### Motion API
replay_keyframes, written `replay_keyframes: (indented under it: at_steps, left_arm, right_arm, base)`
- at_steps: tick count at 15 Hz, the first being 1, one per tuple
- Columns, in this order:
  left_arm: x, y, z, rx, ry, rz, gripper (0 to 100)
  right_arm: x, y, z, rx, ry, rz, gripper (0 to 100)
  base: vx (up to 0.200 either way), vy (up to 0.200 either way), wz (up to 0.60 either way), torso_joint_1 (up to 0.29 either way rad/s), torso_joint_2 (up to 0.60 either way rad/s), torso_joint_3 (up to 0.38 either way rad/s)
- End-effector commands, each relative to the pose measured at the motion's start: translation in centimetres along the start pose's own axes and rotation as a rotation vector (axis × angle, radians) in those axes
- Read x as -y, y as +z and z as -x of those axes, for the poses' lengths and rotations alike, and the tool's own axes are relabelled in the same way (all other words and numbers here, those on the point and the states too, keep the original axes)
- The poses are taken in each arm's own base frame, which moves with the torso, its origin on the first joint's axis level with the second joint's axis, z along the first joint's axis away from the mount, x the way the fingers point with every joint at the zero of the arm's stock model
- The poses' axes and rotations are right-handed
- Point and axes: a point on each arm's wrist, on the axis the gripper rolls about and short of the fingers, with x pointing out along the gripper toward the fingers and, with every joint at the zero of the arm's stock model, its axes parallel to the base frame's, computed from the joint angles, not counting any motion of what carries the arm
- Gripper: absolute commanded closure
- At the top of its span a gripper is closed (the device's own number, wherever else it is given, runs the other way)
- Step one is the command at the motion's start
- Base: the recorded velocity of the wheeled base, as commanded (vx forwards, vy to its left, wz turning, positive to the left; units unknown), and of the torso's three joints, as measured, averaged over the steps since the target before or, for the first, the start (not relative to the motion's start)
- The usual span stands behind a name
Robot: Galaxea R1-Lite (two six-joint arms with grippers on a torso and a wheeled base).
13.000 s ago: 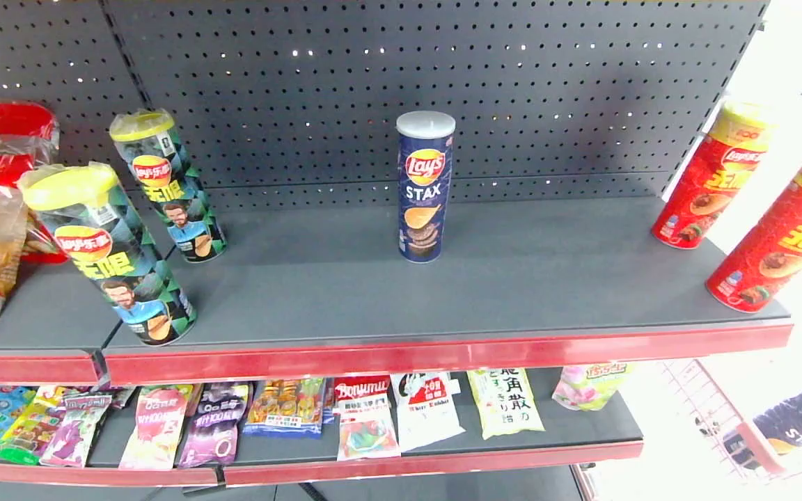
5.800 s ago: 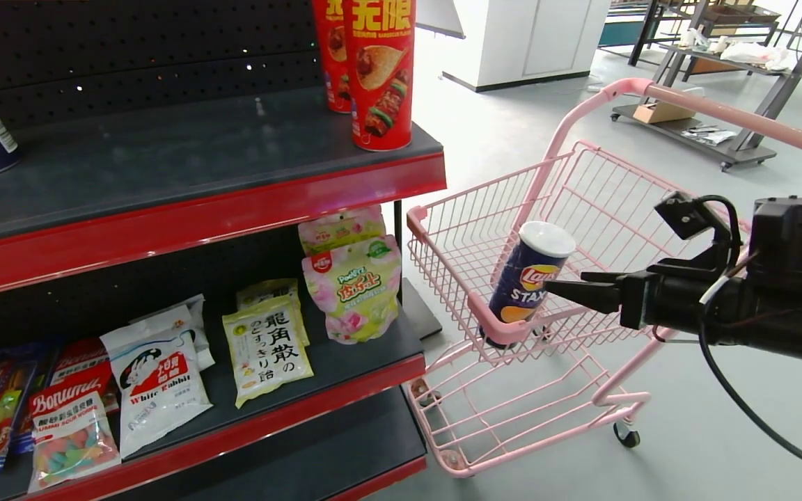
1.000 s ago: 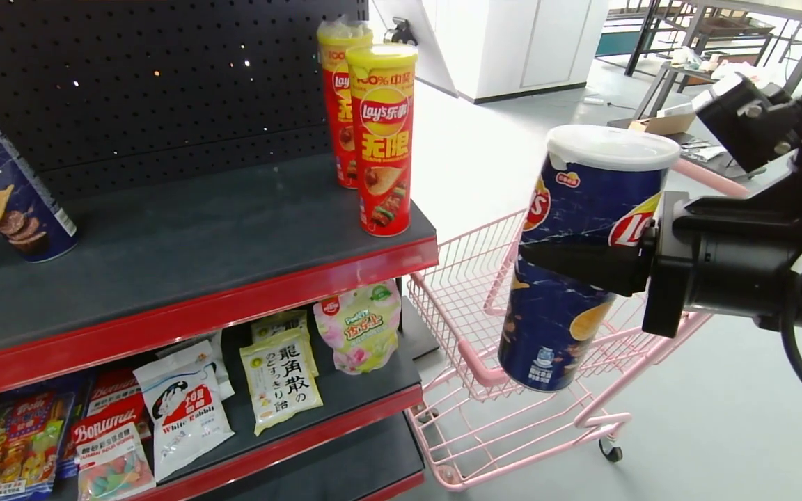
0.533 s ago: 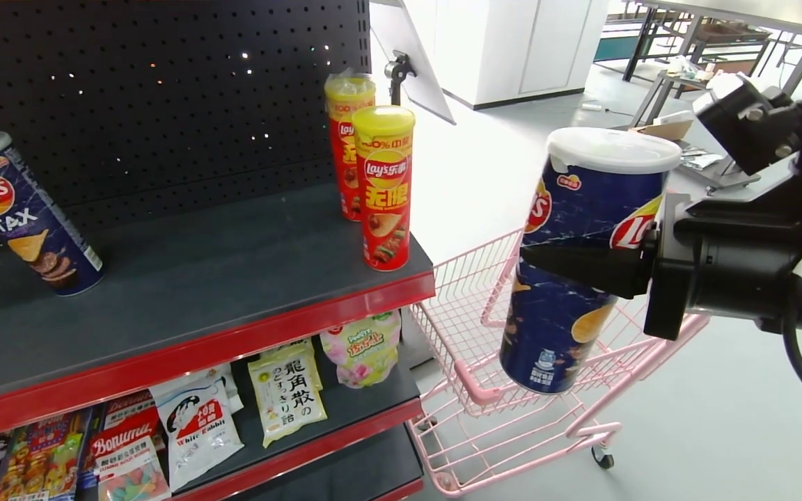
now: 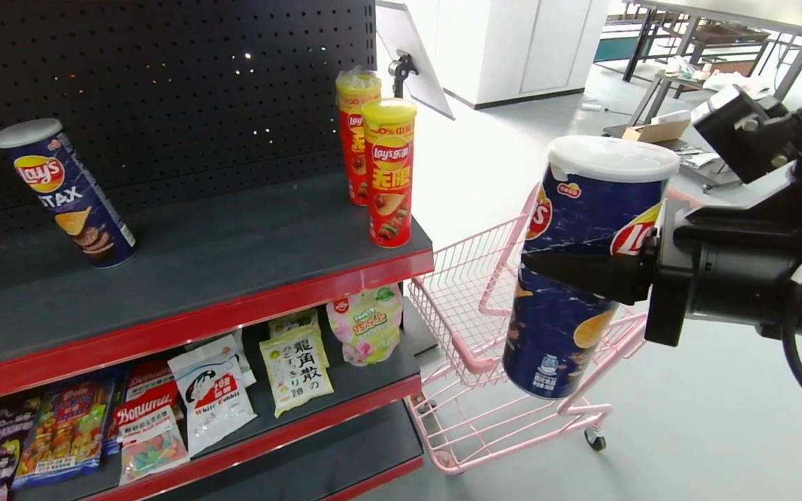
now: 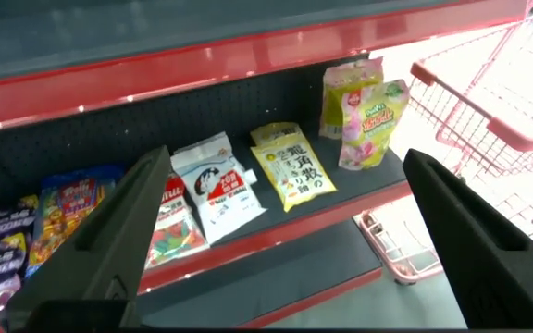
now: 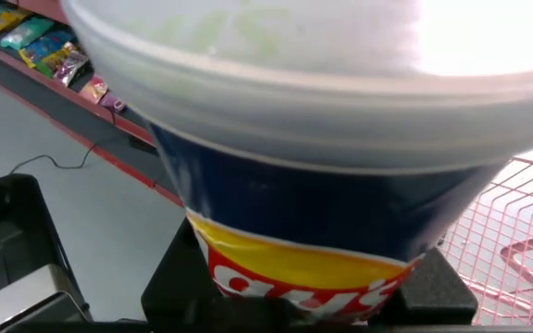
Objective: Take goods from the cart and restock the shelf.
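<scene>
**Two blue canisters, two red, one cart**

Two blue chip canisters: one (image 5: pixel 575 209) hangs at 3 o'clock in the head view, white lid up and nearly upright, pinched about its middle by the right gripper (image 5: pixel 585 275), whose fingers press on either side of it; the right wrist view looks down on its lid and blue wall (image 7: pixel 322 213); the other blue canister (image 5: pixel 67 191) stands on the shelf's upper board (image 5: pixel 234 236) at 9 o'clock, close to the pegboard back. Two red canisters with yellow lids stand at 12 o'clock on the board's right end, the front one (image 5: pixel 389 174) near the edge, the rear one (image 5: pixel 356 132) just behind it. One pink wire cart (image 5: pixel 457 348) sits at 4 o'clock, behind and below the held canister, beside the shelf's end. The lower tier (image 5: pixel 345 403) at 7 o'clock holds several snack bags lying flat, among them a white bag (image 5: pixel 213 400) and a yellow-green packet (image 5: pixel 296 372). The left gripper (image 6: pixel 285 157) faces that tier, fingers spread wide, nothing between them.
</scene>
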Motion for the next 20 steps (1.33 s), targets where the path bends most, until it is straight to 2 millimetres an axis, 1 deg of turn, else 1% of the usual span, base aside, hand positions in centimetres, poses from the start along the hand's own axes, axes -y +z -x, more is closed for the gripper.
replay_keyframes:
  at_steps: [1, 3, 8, 11, 13, 16, 20]
  left_arm:
    - [0.0, 0.0, 0.0, -0.001, 0.000, 0.001, 0]
    - [0.0, 0.0, 0.0, -0.001, 0.000, 0.001, 0]
    - [0.0, 0.0, 0.0, -0.002, 0.000, 0.001, 0]
    - [0.0, 0.0, 0.0, -0.001, 0.000, 0.001, 0]
    - [0.0, 0.0, 0.0, -0.001, 0.000, 0.001, 0]
    - [0.0, 0.0, 0.0, -0.001, 0.000, 0.001, 0]
    - [0.0, 0.0, 0.0, -0.001, 0.000, 0.001, 0]
  right_arm:
    - [0.0, 0.0, 0.0, -0.001, -0.006, -0.001, 100]
    - [0.1, 0.0, 0.0, -0.005, -0.044, 0.001, 100]
    - [0.1, -0.3, 0.0, -0.014, -0.042, -0.004, 100]
    - [0.1, -0.4, 0.0, -0.017, -0.041, -0.003, 100]
    - [0.0, -0.9, 0.0, -0.032, -0.041, -0.003, 100]
    - [-0.4, -1.0, 0.7, -0.019, -0.020, -0.006, 100]
    - [-0.5, -1.3, 1.0, -0.017, -0.006, -0.005, 100]
  base:
    - [0.000, 0.000, 0.00, 0.000, 0.00, 0.000]
    - [0.000, 0.000, 0.60, -0.015, 0.00, 0.007]
    - [0.000, 0.000, 0.60, 0.009, 0.00, -0.001]
    - [0.000, 0.000, 0.00, 0.000, 0.00, 0.000]
    - [0.000, 0.000, 0.00, 0.000, 0.00, 0.000]
    - [0.000, 0.000, 0.00, 0.000, 0.00, 0.000]
    - [0.000, 0.200, 0.00, 0.001, 0.00, 0.004]
